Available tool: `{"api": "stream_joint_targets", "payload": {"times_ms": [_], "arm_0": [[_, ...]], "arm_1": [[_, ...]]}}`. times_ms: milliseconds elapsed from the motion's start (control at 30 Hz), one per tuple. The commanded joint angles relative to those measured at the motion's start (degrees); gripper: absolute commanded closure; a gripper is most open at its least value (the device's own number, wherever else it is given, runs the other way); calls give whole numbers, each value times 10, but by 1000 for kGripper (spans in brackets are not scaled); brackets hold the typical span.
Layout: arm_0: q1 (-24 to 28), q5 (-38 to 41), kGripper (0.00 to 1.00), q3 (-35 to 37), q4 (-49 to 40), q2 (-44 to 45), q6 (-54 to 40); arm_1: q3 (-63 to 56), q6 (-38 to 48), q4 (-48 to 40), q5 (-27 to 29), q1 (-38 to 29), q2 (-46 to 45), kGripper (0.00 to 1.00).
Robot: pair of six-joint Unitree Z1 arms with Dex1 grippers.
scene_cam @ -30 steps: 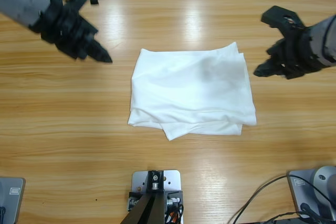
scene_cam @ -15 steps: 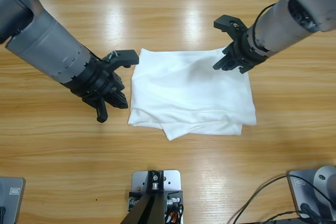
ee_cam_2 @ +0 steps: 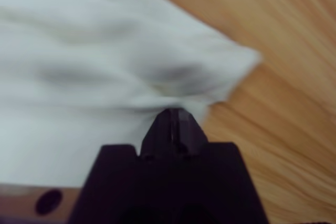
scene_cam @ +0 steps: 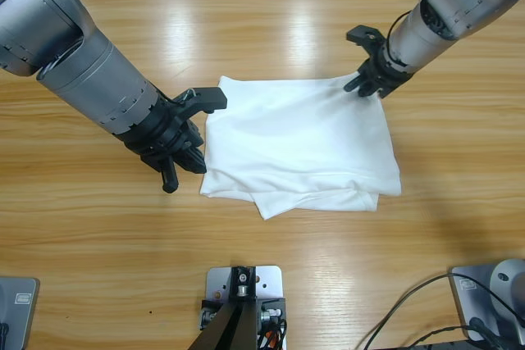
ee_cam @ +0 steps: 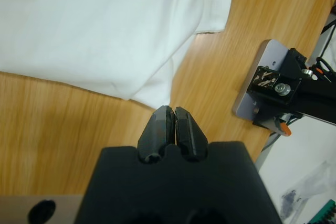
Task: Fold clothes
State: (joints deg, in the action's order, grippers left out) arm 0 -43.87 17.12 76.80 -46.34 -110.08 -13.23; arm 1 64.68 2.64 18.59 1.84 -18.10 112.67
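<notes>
High view. White T-shirt (scene_cam: 299, 143) lies folded to a rough rectangle at mid tabletop (scene_cam: 271, 26), soft cotton with shallow creases, layered hems showing along its near edge. Tabletop is varnished wood, long straight grain, glossy patches from overhead light. My left gripper (scene_cam: 190, 158) sits low at the shirt's near-left corner, tips at the cloth edge; ribbed silver forearm runs in from the upper left. My right gripper (scene_cam: 366, 84) is at the shirt's far-right corner, arm coming down from the upper right.

Left wrist view. My left gripper (ee_cam: 172, 113) has its two black jaws pressed together, no gap between them. Tips are just off the shirt's corner; I cannot see any cloth between them. T-shirt (ee_cam: 105, 24) fills the upper frame, smooth, with a folded layer edge. This view also shows a grey plate with a black bracket (ee_cam: 278, 90) past the shirt, and the tabletop's edge there.

Right wrist view. My right gripper (ee_cam_2: 174, 115) is closed, jaws together, with the T-shirt (ee_cam_2: 105, 66) bunched and puckered right at the tips, not pinched. Bare wood grain to the right.
</notes>
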Motion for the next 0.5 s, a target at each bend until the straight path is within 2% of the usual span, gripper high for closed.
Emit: {"api": "stream_joint_targets", "payload": {"times_ms": [33, 167, 300, 400, 500], "arm_0": [[0, 4, 1000, -28, 4, -12, 9], [35, -10, 1000, -37, 4, 4, 13], [79, -19, 1000, -33, 6, 18, -19], [76, -14, 1000, -20, 9, -8, -28], [52, -17, 1000, -16, 24, -35, -21]], "arm_1": [[6, -20, -3, 46, 49, 34, 1000], [-17, -19, 13, 83, 29, -110, 1000], [-22, 2, 115, 97, -31, -246, 1000], [-80, 39, 130, 86, -57, -277, 1000], [-118, 67, 129, 83, -69, -284, 1000]]}}
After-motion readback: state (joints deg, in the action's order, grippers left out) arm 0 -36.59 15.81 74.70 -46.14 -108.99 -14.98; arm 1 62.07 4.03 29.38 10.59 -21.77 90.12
